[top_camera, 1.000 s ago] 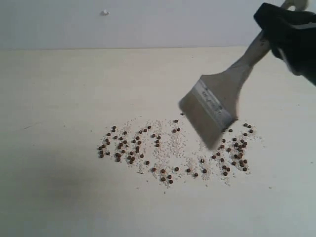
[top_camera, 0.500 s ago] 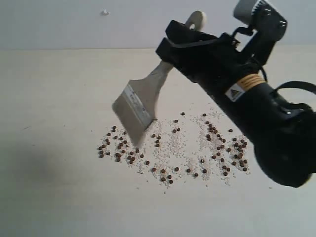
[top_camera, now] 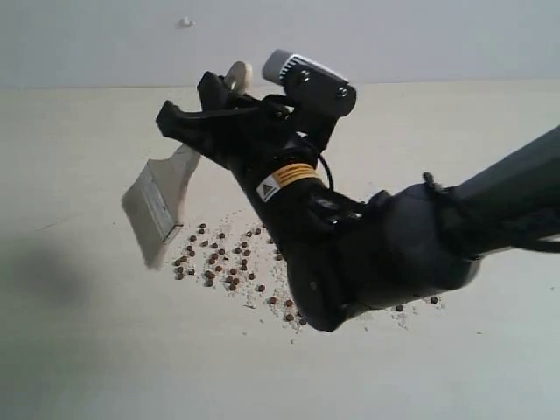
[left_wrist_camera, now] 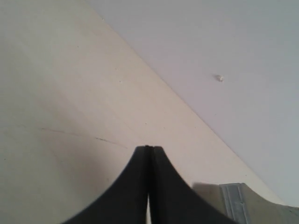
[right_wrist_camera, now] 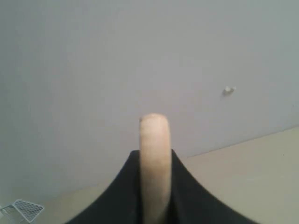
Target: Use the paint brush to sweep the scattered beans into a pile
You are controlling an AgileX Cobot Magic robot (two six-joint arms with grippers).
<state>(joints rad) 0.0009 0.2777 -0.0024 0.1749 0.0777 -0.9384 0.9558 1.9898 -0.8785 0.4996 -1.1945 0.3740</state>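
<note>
The paint brush (top_camera: 163, 199) hangs tilted above the table, its whitish bristles (top_camera: 147, 229) just left of the beans and its cream handle end (top_camera: 236, 77) pointing up. My right gripper (top_camera: 206, 110) is shut on the handle, reaching across from the right. In the right wrist view the handle (right_wrist_camera: 154, 135) stands between the jaws of that gripper (right_wrist_camera: 155, 156). The beans (top_camera: 219, 262) lie scattered with fine whitish grains; the arm hides the middle of them, and a few show at the right (top_camera: 432, 300). My left gripper (left_wrist_camera: 148, 149) is shut and empty, with the brush ferrule (left_wrist_camera: 234, 203) beside it.
The pale table (top_camera: 79, 350) runs back to a grey wall with a small white spot (top_camera: 185, 22). The bulky right arm (top_camera: 376, 254) lies over the scatter. A wire mesh object (right_wrist_camera: 25, 208) shows at the edge of the right wrist view.
The right arm has swung left across the scatter, carrying the brush from the right end to just past the left end. The beans on the left look unmoved.
</note>
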